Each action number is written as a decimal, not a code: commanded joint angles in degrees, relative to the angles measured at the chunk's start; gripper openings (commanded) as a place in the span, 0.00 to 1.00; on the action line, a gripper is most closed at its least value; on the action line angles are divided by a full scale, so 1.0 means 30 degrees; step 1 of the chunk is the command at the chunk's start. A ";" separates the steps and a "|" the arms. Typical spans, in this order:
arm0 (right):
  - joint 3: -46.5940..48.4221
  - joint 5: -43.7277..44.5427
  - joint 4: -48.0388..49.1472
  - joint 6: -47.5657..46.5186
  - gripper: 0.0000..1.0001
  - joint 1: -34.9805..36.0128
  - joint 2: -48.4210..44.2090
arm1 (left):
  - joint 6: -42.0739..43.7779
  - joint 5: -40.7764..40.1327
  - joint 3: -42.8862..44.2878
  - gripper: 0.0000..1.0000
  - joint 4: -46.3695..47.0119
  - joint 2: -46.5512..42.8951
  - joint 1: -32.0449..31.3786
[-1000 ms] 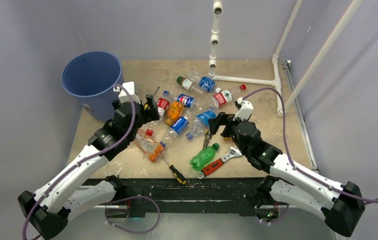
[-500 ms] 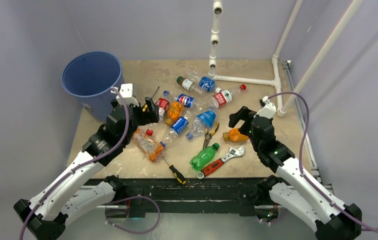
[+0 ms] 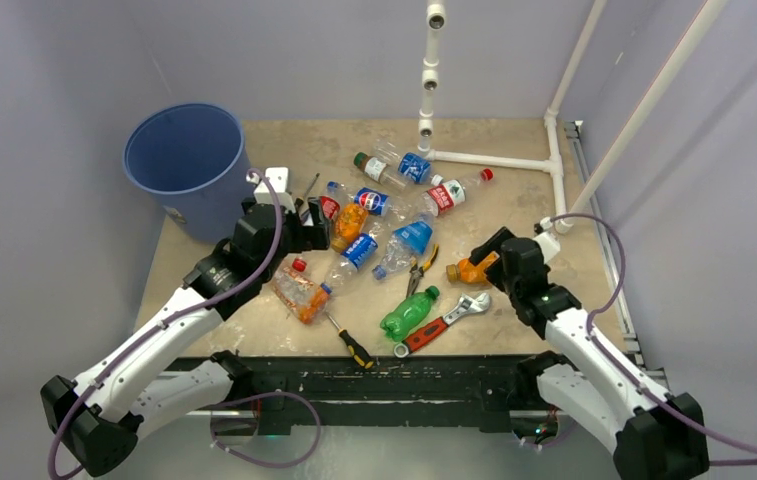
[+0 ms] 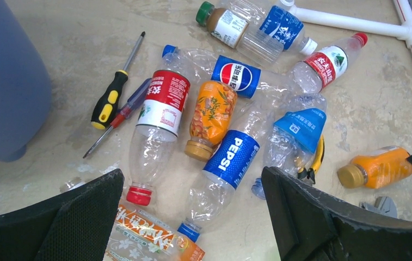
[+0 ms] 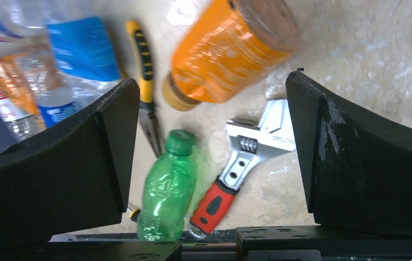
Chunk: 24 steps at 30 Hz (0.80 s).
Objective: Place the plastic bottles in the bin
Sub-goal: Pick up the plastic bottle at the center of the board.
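Several plastic bottles (image 3: pixel 374 225) lie in a heap mid-table, clear with blue, red or white labels. The round blue bin (image 3: pixel 184 160) stands at the far left corner. My left gripper (image 3: pixel 306 215) hovers open at the heap's left edge. In its wrist view a clear Pepsi bottle (image 4: pixel 231 157) lies between and beyond the open left gripper (image 4: pixel 192 215), flanked by a red-labelled bottle (image 4: pixel 160 114) and an orange one (image 4: pixel 213 117). My right gripper (image 3: pixel 484 255) is open just above an orange-filled bottle (image 3: pixel 469 268), which fills the top of its view (image 5: pixel 231 49). A green bottle (image 5: pixel 168 190) lies nearer.
A red-handled wrench (image 3: pixel 439 325), yellow pliers (image 3: pixel 416 270) and a screwdriver (image 3: pixel 351 343) lie among the near bottles. Two more screwdrivers (image 4: pixel 114 98) rest beside the bin. A white pipe frame (image 3: pixel 514 160) runs along the far right.
My right arm swung right, away from the heap, to above the orange-filled bottle. My left gripper edged right toward the heap. Both stayed open.
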 commanded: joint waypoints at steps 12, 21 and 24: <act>-0.1518 -0.0230 0.3531 0.2672 0.97 -0.0651 0.3754 | -0.0245 0.0980 0.0309 0.98 0.0135 -0.0145 -0.0038; -0.1976 -0.0629 0.5832 0.2382 0.91 -0.1270 0.5698 | -0.0192 0.0900 0.0306 0.97 0.0106 0.0031 -0.0026; -0.2082 -0.0758 0.6413 0.2133 0.84 -0.1313 0.6133 | -0.0182 0.0900 0.0285 0.97 0.0106 0.0053 -0.0033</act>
